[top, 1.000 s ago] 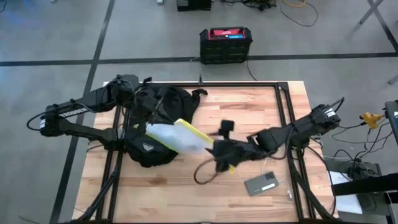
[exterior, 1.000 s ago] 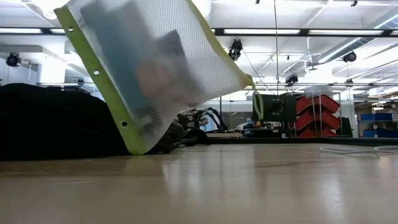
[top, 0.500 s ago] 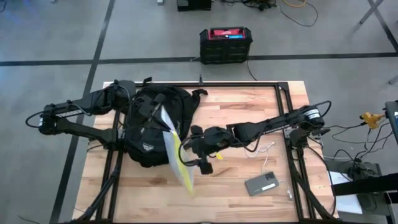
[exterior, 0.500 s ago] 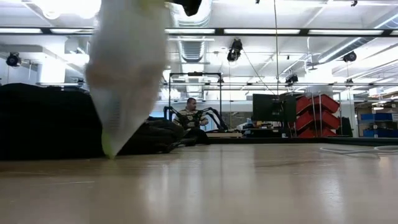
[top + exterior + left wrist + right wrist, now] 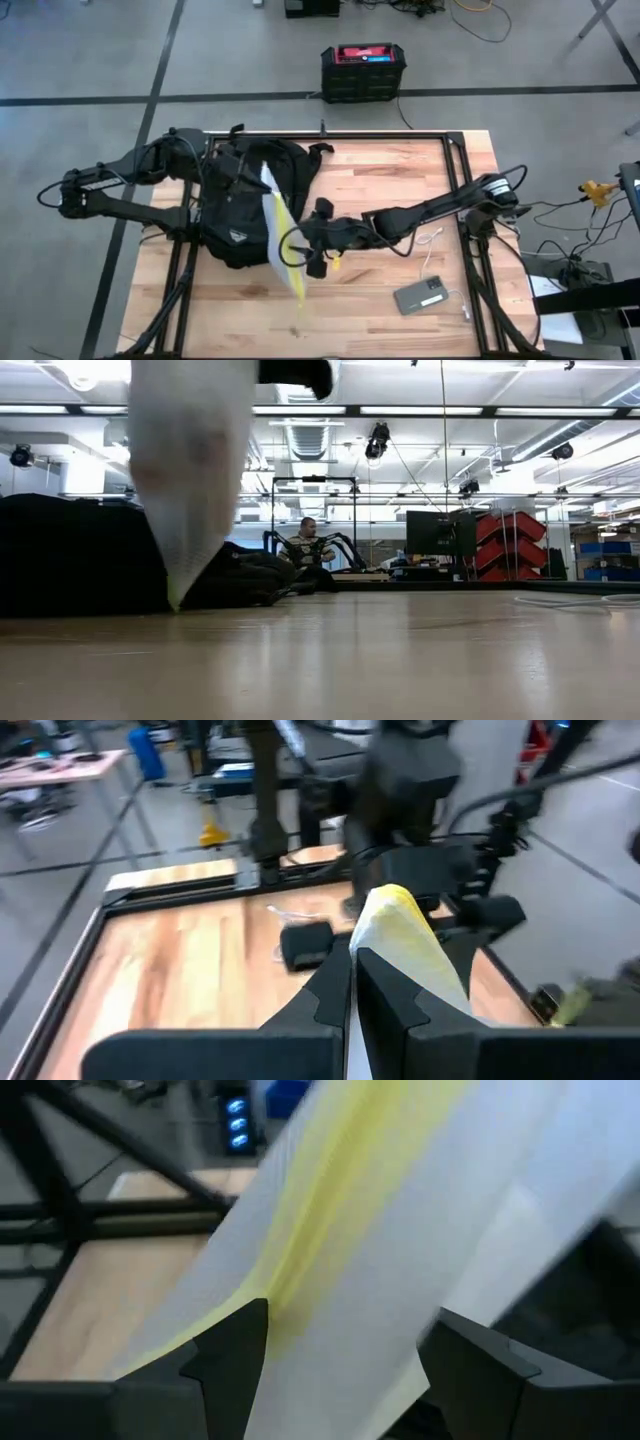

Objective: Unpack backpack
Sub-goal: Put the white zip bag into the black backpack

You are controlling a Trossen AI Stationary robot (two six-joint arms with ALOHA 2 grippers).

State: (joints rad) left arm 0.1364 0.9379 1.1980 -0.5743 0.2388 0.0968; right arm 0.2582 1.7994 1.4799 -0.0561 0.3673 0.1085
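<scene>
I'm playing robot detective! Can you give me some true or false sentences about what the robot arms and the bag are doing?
1. The mesh pouch with the yellow edge hangs on edge beside the backpack. True.
2. The right tool is at the pouch. True; the right wrist view shows the pouch between its fingers.
3. The phone lies inside the backpack. False; it lies on the table, near the right arm's side.
4. The black box with the red top stands on the table. False; it stands on the floor beyond the table.
5. The left tool is at the pouch. True.
</scene>
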